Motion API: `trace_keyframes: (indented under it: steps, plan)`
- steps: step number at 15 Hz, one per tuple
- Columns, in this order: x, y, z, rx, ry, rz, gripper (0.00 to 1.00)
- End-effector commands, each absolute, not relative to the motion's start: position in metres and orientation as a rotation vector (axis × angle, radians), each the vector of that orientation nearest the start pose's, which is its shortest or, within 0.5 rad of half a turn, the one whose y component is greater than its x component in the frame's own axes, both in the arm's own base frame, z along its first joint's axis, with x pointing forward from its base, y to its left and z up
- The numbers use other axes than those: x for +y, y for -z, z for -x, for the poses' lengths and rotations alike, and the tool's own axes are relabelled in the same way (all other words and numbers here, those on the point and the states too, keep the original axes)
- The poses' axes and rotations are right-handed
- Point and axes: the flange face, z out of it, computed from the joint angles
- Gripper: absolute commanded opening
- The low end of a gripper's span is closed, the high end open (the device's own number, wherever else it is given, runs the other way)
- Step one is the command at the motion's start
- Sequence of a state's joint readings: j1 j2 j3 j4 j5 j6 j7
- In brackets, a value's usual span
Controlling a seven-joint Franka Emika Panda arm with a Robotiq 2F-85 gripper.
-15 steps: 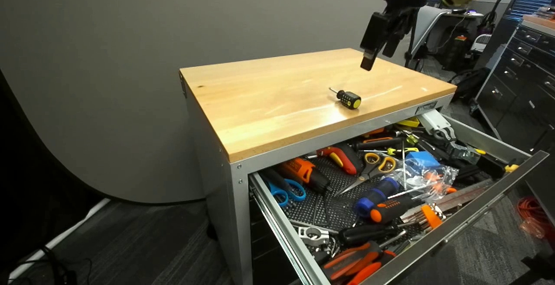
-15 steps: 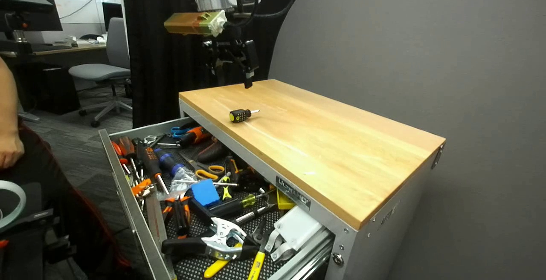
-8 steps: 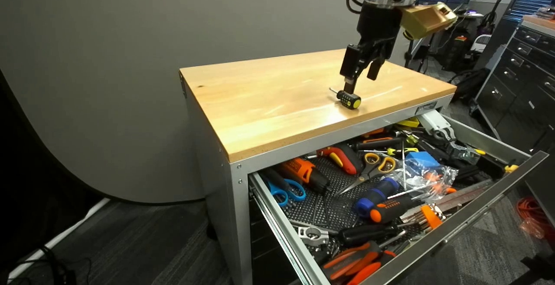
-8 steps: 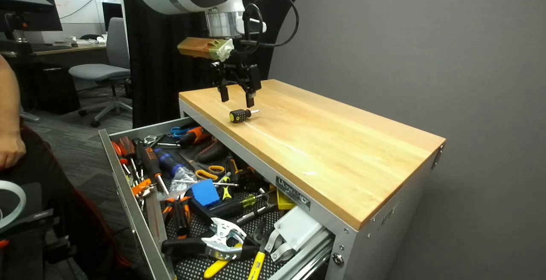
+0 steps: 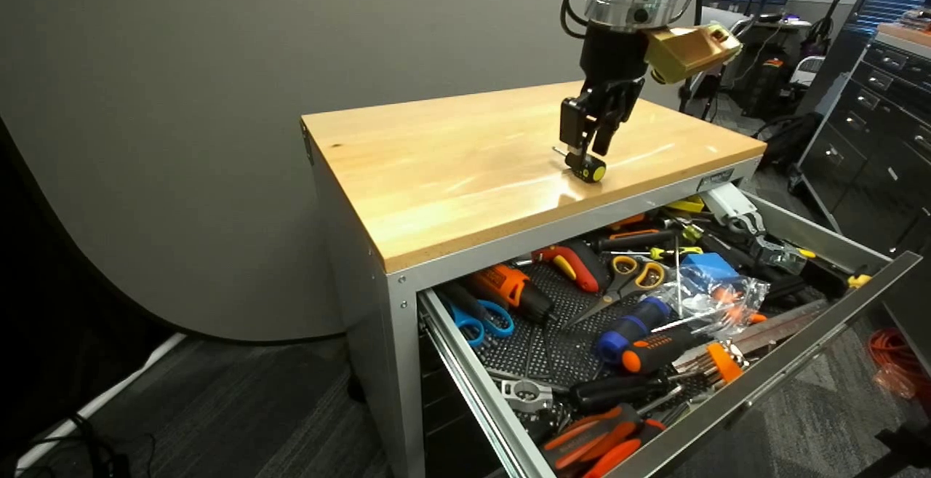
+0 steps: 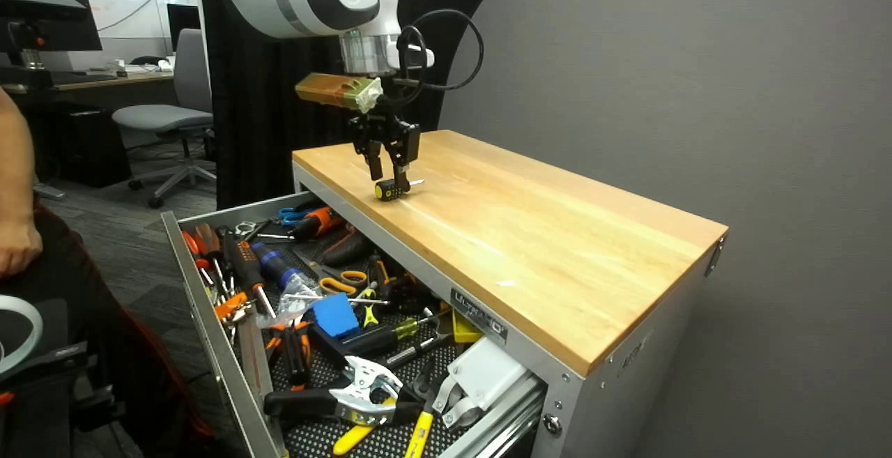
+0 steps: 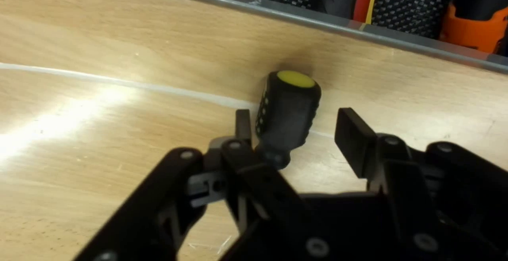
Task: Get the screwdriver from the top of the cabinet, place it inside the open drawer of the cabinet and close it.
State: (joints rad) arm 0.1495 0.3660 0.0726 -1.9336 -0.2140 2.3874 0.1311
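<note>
Pincer (image 7: 295,128) parted astride screwdriver (image 7: 289,108) atop cabinet (image 5: 465,165); drawer (image 5: 785,356) open.

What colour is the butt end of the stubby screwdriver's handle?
Yellow; the butt end of the stubby screwdriver shows best in the wrist view.

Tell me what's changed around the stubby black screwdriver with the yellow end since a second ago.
The black two-fingered gripper has moved down and across to the screwdriver. Its jaws look closer together but still open, on either side of the screwdriver in the wrist view: nothing gripped or let go. The screwdriver stayed lying on the light-wood cabinet top, and the grey metal drawer stayed open.
</note>
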Motion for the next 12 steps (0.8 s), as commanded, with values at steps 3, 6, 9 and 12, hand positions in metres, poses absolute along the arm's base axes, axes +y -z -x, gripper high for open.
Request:
trace_keyframes:
  steps: [3,6,9,12]
  plan:
    - [0.124,-0.302,-0.621,-0.327,0.211,3.270,0.17]
    - [0.111,-0.297,-0.618,-0.308,0.182,3.283,0.21]
    - [0.099,-0.309,-0.608,-0.315,0.173,3.281,0.18]
    - [0.080,-0.315,-0.596,-0.297,0.145,3.310,0.18]
